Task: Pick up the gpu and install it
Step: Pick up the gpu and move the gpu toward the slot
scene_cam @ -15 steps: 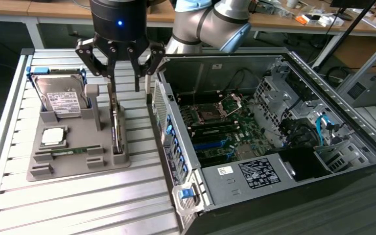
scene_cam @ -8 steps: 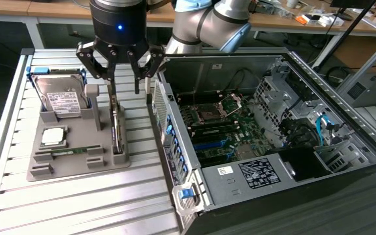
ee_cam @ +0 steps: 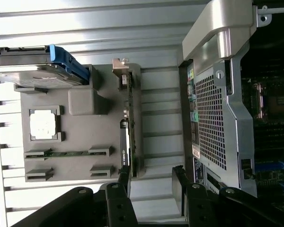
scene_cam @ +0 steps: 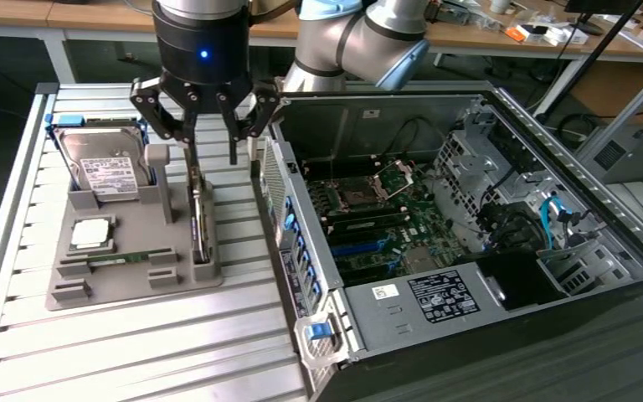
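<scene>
The gpu [scene_cam: 198, 219] stands on its edge in a slot of the grey holder [scene_cam: 131, 289], a thin green board with a silver bracket at one end. The wrist view shows the gpu [ee_cam: 128, 118] edge-on, its bracket toward the hard drive side. My gripper [scene_cam: 212, 155] hangs just above the card, open, with nothing between its black fingers. In the wrist view my gripper [ee_cam: 151, 182] has one finger [ee_cam: 124, 178] in line with the card's edge, and the other finger [ee_cam: 180, 182] stands off toward the computer case.
The holder also carries a silver hard drive [scene_cam: 107, 172], a square processor [scene_cam: 90, 234] and a narrow memory stick [scene_cam: 120, 259]. An open computer case [scene_cam: 444, 276] lies at the exterior view's right, its motherboard [scene_cam: 378, 222] exposed. Ribbed metal table [scene_cam: 131, 352] lies underneath.
</scene>
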Robot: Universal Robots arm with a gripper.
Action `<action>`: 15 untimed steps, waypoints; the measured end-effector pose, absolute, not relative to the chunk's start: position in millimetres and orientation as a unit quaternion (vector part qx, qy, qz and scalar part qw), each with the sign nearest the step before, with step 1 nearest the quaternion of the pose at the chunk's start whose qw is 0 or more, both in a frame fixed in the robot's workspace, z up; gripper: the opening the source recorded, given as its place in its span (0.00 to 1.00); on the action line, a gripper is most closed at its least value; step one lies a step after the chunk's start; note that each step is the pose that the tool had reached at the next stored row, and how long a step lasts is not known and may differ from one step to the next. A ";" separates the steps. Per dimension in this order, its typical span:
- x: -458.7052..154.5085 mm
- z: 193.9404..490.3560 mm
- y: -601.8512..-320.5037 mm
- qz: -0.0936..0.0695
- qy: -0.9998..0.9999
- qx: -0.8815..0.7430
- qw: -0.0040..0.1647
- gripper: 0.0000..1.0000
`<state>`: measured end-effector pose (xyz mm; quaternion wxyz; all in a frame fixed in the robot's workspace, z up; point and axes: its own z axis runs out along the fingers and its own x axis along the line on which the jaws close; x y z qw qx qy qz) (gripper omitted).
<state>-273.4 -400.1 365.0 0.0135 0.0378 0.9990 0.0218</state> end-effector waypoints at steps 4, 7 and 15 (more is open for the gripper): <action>-274.4 361.8 -400.1 0.022 0.999 0.038 0.013 0.48; -275.0 358.9 -400.1 0.022 0.999 0.038 0.013 0.48; -275.7 354.1 -400.1 0.022 0.999 0.038 0.013 0.48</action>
